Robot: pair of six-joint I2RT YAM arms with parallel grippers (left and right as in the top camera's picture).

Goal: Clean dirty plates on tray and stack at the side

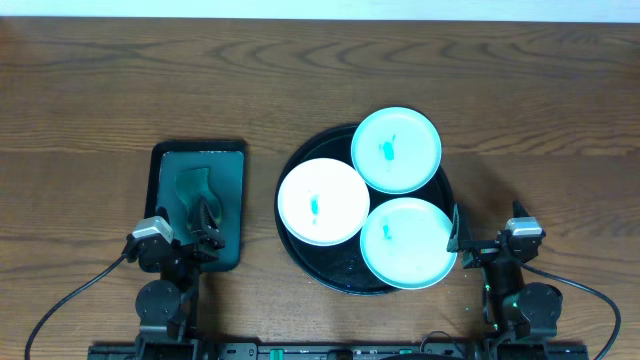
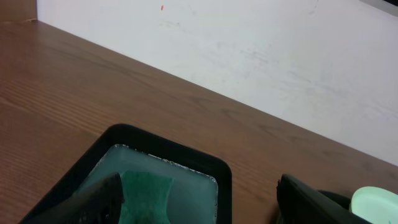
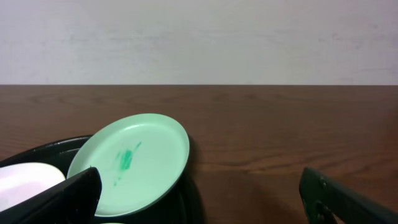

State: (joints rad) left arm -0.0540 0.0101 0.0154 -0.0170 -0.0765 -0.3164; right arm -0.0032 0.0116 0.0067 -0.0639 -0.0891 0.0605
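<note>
Three plates (image 1: 322,201), all smeared, lie on black tray (image 1: 330,268). Both grippers open wide, empty. L gripper (image 1: 205,225) hangs over green tray (image 1: 232,200), cloth (image 1: 195,185) just ahead of jaws, lengthwise fwd. R gripper (image 1: 455,232) sits beside nearest mint plate (image 1: 407,242); prob. R steadies, L wipes.

The left arm (image 1: 163,266) and right arm (image 1: 510,266) sit folded low, jaws spread wide, gripping nothing.
</note>
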